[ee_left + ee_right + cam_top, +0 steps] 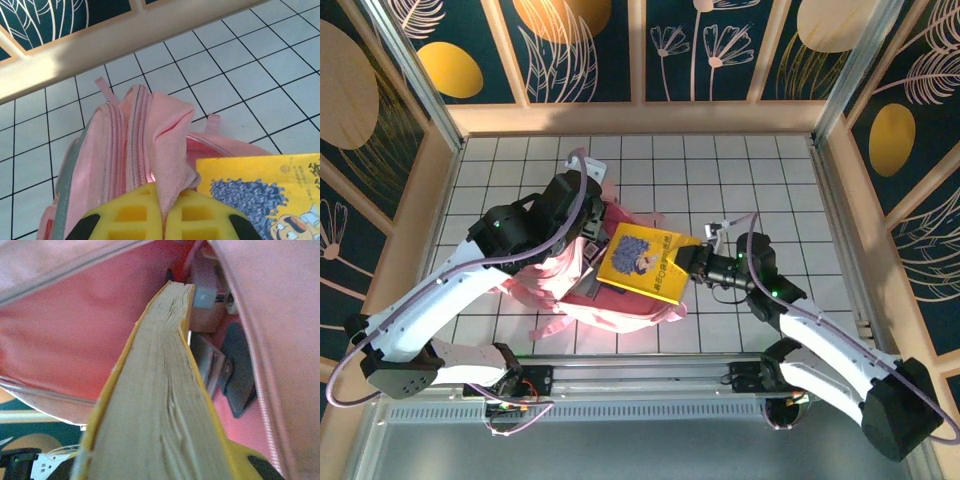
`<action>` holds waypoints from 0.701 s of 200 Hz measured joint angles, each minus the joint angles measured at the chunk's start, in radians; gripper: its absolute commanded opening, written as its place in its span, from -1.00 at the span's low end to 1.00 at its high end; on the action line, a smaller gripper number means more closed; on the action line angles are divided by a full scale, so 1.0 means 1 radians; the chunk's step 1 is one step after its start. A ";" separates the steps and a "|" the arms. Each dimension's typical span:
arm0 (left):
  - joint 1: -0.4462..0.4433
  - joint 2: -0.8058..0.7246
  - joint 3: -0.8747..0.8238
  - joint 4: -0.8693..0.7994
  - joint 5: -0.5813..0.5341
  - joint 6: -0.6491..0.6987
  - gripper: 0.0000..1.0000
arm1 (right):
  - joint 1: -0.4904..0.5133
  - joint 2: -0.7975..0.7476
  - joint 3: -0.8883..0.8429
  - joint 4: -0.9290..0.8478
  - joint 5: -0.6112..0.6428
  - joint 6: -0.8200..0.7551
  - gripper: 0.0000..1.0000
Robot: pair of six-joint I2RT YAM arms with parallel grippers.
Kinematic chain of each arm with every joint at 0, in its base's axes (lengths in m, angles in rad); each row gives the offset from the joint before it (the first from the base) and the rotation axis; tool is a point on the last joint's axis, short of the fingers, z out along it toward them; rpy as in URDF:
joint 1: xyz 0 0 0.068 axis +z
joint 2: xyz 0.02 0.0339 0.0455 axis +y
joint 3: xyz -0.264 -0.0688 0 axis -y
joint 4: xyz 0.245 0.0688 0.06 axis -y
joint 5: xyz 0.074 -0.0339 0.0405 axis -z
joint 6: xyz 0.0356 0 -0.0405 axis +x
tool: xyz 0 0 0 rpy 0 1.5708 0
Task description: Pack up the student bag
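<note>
Firstly, left side. Left pincer (162, 212) is closed tight on a raised fold of pink cloth at the mouth of the student bag (107, 155). The yellow pads meet with only fabric between them. The fold stands up in a peak beside the zip track (137, 135), so the grip is on the opening's rim, not on a strap or pocket.

Centre. The bag lies slumped on the white tiled counter (770, 180), left of middle, under the left arm, its mouth turned toward the right arm.

Handling, my reading: limp, light cloth with no frame. It sags and creases wherever nothing lifts it, and the mouth would likely fall shut if the rim were let go. The best hold is where the left pincer has it, on the stitched rim by the zip. That part is thicker and less apt to slide out than bare panel cloth. A hard pull may drag the whole bag over the tiles rather than widen the opening.

Right of centre. Yellow book (645, 262) is tilted, with its leading end at the bag's mouth. In the right wrist view the page edge runs ahead into the pink lining. A dark object (235, 370) sits inside, just right of the book's leading corner; what it is, cannot tell. The book looks stiff and thick, with a glossy cover, possibly slippery.

Right. Right pincer (688, 262) is clamped on the book's outer edge, just outside the bag's mouth.
</note>
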 measured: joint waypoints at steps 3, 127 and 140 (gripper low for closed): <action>0.000 0.000 0.000 0.000 0.002 0.000 -1.00 | 0.008 0.009 0.004 0.005 0.001 0.002 -1.00; 0.013 0.027 0.039 -0.012 0.014 0.002 -1.00 | 0.211 0.391 0.277 0.122 0.163 -0.082 -1.00; 0.017 0.045 0.061 -0.020 0.019 0.002 -1.00 | 0.240 0.457 0.312 0.124 0.204 -0.103 -1.00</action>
